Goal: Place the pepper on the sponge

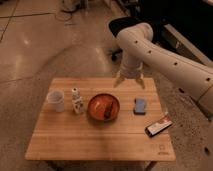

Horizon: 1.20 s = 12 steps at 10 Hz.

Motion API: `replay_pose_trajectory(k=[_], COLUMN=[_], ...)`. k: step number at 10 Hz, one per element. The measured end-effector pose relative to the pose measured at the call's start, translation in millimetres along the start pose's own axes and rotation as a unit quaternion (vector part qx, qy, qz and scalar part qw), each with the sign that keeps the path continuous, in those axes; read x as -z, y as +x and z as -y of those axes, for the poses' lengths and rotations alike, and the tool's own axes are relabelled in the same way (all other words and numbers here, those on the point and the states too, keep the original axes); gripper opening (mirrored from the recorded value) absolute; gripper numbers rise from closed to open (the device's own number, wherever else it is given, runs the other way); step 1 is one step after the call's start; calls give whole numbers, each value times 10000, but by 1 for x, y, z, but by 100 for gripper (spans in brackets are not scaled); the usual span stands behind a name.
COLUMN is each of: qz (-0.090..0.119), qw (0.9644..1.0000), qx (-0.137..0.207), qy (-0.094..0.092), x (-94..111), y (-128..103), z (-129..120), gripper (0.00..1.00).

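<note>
The pepper (107,108) is a slender dark red-brown piece lying inside the round orange bowl (95,102) at the middle of the wooden table (75,140). The sponge (140,105) is a small blue pad lying flat on the table to the right of the bowl. My gripper (129,82) hangs from the white arm above the table's far edge, behind and between the bowl and the sponge. Its two fingers are spread apart with nothing between them.
A white mug (56,100) and a small white bottle (76,100) stand left of the bowl. A flat black and red-white packet (158,126) lies at the right edge. The table stands on a concrete floor, with dark furniture behind.
</note>
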Motion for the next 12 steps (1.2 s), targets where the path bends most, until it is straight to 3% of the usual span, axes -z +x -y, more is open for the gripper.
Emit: replay_pose_trajectory(k=[2,4,7,12], qz=[3,11,3,7], qw=[10000,10000,9995,9992], qx=[1,54,99,58], qy=[-2,72,284,399], x=[0,-12,-45,-96], y=[0,-4,-7,0], z=[0,15,51,71], gripper=[80,80,80,80])
